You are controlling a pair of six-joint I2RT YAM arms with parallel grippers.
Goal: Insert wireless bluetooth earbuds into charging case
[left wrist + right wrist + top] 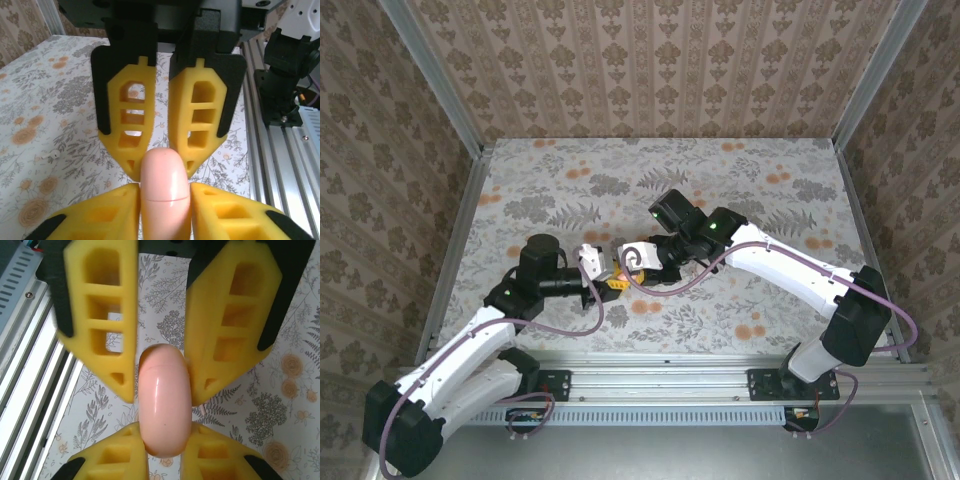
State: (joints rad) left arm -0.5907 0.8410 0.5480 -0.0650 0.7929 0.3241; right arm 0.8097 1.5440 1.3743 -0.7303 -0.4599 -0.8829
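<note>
Salmon-pink charging case [165,172], seam closed, being gripped by right gripper, with left gripper [165,189] around it but not yet closed. One white earbud [53,155] lying apart on the flowered table [30,100]. Risk: opposing pulls twisting the glossy shell loose, dropping it.

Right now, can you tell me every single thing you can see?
charging case: one, pink, held in the right hand
earbud: one, tiny, white, lying on the table apart from the hands
table: one, pale with grey and orange flowers, under everything
walls: three, brown patterned, at the left, back and right of the table
metal rail: one, silver, along the near edge
left arm: one, white and black, reaching to the middle
right arm: one, white and black, reaching to the middle
left hand: one, yellow fingers, part open around the charging case
right hand: one, yellow fingers, shut on the charging case
</note>
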